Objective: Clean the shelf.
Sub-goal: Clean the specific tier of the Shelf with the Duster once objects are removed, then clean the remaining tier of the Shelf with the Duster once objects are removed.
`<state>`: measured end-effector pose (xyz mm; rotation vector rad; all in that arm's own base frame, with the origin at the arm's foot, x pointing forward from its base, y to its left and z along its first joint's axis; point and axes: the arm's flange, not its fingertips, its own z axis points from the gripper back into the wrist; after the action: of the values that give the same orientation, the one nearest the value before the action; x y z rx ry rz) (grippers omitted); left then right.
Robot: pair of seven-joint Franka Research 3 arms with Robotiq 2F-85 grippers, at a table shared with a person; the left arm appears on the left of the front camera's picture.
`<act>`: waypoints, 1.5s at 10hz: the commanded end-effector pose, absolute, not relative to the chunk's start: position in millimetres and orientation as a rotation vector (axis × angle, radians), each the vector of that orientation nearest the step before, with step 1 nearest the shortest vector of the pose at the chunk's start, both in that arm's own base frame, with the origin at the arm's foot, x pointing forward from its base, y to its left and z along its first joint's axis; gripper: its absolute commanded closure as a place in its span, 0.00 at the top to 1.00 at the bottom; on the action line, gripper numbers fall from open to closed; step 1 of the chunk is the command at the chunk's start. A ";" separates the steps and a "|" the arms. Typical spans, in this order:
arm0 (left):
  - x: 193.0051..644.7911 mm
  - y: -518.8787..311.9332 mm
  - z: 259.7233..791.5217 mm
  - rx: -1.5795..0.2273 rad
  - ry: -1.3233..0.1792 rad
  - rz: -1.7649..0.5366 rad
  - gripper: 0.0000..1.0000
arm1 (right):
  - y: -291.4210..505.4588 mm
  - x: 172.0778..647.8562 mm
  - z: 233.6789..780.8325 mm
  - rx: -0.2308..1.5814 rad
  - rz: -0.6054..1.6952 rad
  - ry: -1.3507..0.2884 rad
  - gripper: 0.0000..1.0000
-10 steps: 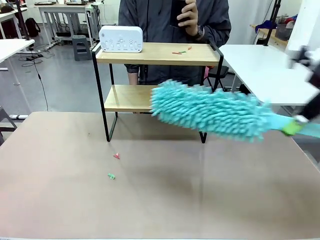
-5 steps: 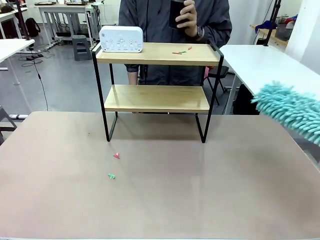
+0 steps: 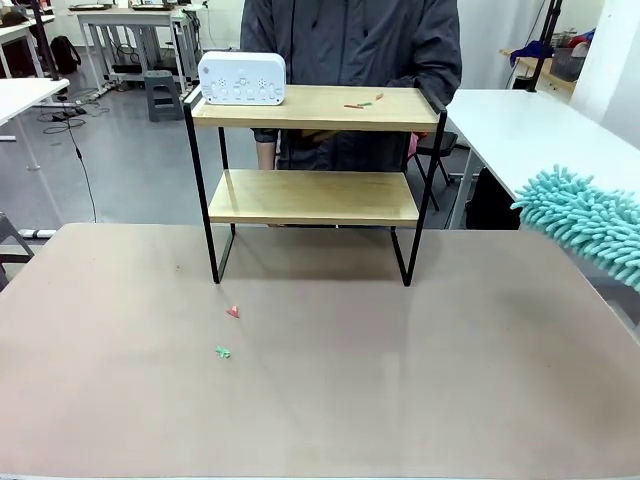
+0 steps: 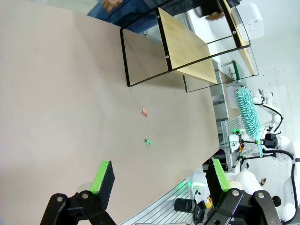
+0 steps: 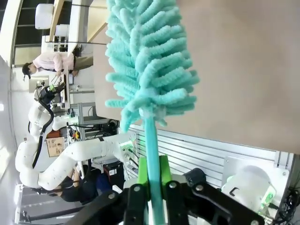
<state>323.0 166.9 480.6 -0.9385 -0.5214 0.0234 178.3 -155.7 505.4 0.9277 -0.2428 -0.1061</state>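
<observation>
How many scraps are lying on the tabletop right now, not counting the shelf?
2: a red scrap in front of the shelf's left legs, and a green scrap just nearer the robot.

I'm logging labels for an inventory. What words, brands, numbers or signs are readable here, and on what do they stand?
No text can be read.
White box on the top board of the shelf: marks by its buttons, too small to read.
Printed sheet far back in the right wrist view: too blurred to read.
Teal duster: no print.
</observation>
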 end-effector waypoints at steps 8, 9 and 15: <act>322.3 165.9 480.5 -0.940 -0.534 0.002 1.00 | -158.4 174.9 505.6 0.929 -0.071 -0.250 0.12; 322.3 165.9 480.5 -0.940 -0.534 0.002 1.00 | -158.4 174.9 505.6 0.929 -0.071 -0.250 0.12; 322.3 165.9 480.5 -0.940 -0.534 0.002 1.00 | -158.4 174.9 505.6 0.929 -0.071 -0.250 0.12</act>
<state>323.0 166.9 480.6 -0.9385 -0.5214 0.0233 177.7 -154.9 505.5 0.9310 -0.2414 -0.0982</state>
